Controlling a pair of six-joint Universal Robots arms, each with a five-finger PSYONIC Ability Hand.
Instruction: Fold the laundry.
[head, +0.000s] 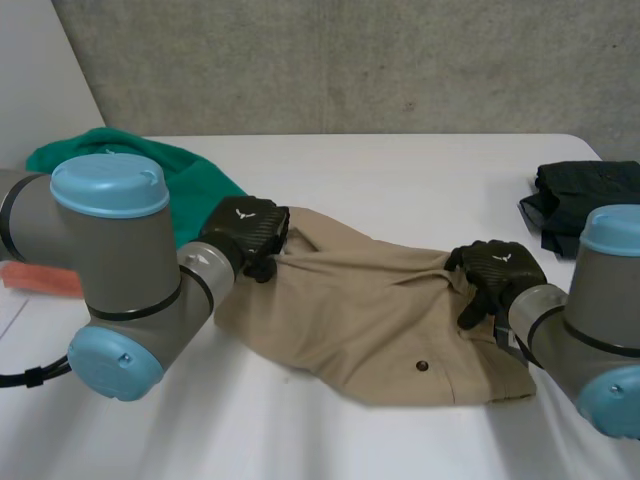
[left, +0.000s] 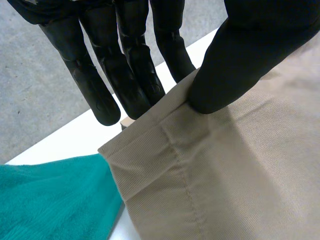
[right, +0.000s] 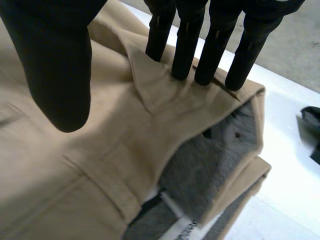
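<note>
Left hand pinching tan garment edge, right hand pressing waistband

Grey concrete wall, white table in front

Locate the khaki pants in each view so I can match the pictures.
Head view: khaki pants spread mid-table between left hand and right hand.
Left wrist view: a hem corner pinched by the left hand, green cloth beside.
Right wrist view: the open waistband at the right hand's fingertips.
Shared landmark: white table.
</note>
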